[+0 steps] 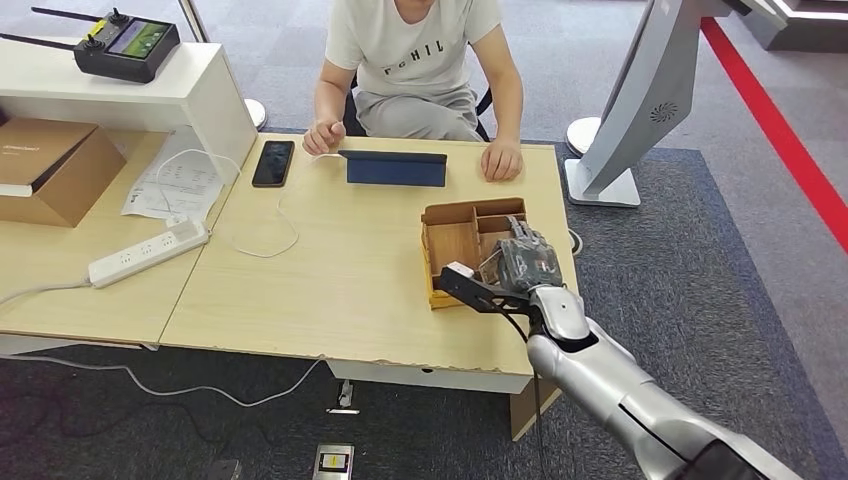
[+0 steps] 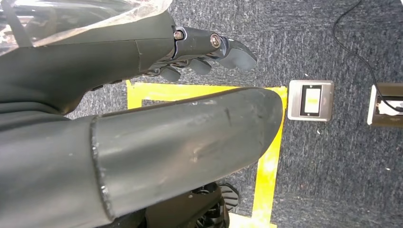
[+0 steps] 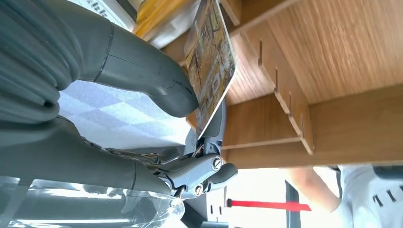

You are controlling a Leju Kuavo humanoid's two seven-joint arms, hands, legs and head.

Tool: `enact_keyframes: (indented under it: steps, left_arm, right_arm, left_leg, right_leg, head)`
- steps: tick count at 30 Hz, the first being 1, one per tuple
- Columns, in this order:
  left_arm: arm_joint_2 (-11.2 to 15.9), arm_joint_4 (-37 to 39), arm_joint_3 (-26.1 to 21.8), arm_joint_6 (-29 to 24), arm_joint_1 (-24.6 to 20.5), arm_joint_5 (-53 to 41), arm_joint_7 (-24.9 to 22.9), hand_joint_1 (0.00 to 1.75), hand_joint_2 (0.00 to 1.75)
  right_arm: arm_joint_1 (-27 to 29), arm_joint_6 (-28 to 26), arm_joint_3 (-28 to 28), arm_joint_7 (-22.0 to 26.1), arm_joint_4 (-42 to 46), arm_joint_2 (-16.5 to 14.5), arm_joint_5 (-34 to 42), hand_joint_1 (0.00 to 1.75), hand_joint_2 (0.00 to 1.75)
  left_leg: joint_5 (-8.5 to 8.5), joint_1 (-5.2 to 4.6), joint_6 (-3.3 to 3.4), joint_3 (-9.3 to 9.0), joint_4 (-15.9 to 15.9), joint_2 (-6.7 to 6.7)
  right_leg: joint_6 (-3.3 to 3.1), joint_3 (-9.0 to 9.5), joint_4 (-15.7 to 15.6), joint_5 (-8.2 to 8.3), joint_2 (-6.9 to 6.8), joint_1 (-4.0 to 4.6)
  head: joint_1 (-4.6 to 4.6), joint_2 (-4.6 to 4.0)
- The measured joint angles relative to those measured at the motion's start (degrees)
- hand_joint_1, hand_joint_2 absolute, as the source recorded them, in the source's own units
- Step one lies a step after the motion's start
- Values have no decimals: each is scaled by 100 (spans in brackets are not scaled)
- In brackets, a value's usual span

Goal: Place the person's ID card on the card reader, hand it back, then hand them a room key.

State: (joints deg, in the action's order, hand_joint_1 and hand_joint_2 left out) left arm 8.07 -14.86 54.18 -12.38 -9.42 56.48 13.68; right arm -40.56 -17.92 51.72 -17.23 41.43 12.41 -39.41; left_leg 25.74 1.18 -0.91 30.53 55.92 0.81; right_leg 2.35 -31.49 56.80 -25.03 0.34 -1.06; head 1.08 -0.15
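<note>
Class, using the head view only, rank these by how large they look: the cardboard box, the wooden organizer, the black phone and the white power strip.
Largest to smallest as seen:
1. Cardboard box, though partly cut off by the frame.
2. Wooden organizer, partly hidden by the right hand.
3. White power strip.
4. Black phone.

Right hand (image 1: 522, 262) over wooden organizer box (image 1: 462, 240) on table (image 1: 330, 290).

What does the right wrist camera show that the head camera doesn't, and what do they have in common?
Only the right wrist view shows a printed card pinched between the thumb and fingers of the right hand. Only the head view shows the phone, the blue card reader, the power strip and the whole table. Both show the right hand at the wooden box and the seated person.
</note>
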Motion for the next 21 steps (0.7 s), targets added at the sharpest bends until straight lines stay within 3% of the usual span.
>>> enact_keyframes:
  steps: [21]
  left_arm:
    - [-1,0,2,-6,-158,-59,-23,0,0]
  right_arm:
    - [-23,-83,-12,-296,987,357,-293,175,175]
  left_leg:
    - [0,0,0,0,0,0]
  right_leg:
    - [0,1,0,0,0,0]
  head:
    - [0,0]
